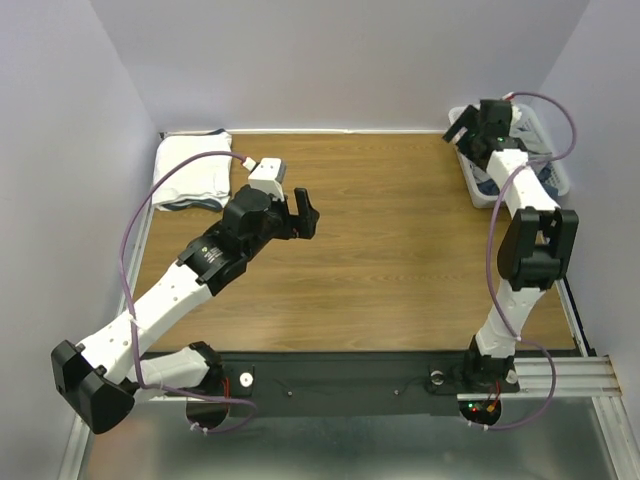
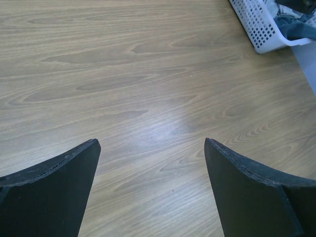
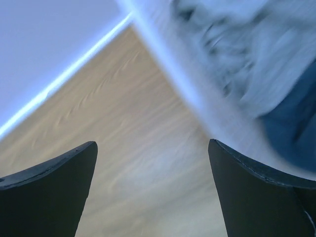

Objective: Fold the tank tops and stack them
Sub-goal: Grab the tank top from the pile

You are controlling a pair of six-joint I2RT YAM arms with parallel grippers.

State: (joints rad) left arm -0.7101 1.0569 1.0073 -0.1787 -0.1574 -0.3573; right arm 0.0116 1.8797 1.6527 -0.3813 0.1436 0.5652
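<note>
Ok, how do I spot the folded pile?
Start at the brown wooden table and go to its far left corner. The stack of folded white knit tank tops lies there, beyond the left gripper. Unlike the jumbled clothes in the white plastic lattice basket far right, it is flat and squared.

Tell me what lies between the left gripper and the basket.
Nothing but bare wooden table separates the left gripper from the white basket, seen in the top view.
</note>
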